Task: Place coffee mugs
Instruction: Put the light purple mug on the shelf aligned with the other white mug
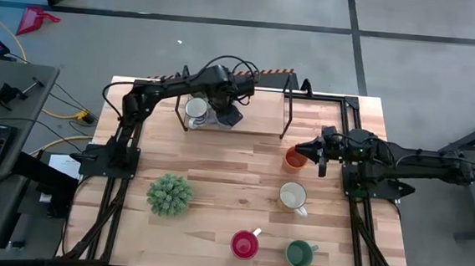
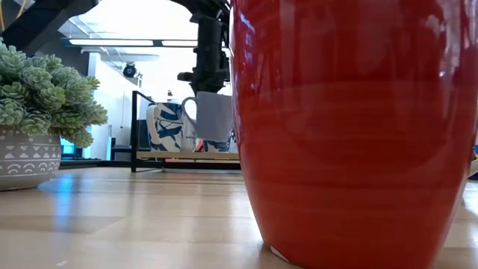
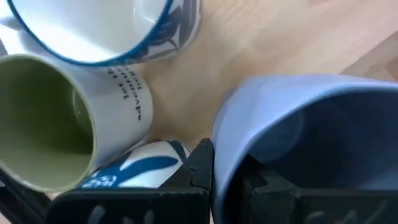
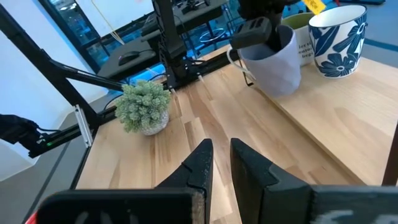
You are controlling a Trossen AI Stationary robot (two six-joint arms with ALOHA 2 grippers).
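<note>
My left gripper [image 1: 226, 111] is over the raised wooden shelf [image 1: 259, 119] at the table's far side, shut on a pale blue mug [image 4: 277, 65]. Beside it on the shelf stand a white mug with a green inside [image 3: 43, 118] and two white mugs with blue flowers [image 4: 339, 43]. My right gripper [image 4: 221, 158] hovers at the right with a narrow gap between its fingers, next to the orange mug [image 1: 294, 160]. A cream mug [image 1: 292, 195], a red mug [image 1: 244, 244] and a dark green mug [image 1: 299, 254] stand on the table. My left gripper holds the pale blue mug by its rim [image 3: 219, 140], one finger inside the mug and one outside against the wall. The fingers come from above, pointing down. The mug hangs below them, tilted, its handle [image 2: 188, 108] free, just above the shelf.
A potted bushy plant [image 1: 169, 194] stands on the table's near left part. A black metal frame [image 1: 289, 111] rises at the shelf's right end. Bare wood lies between the plant and the cream mug. The red mug [image 2: 351, 127] fills most of the low view.
</note>
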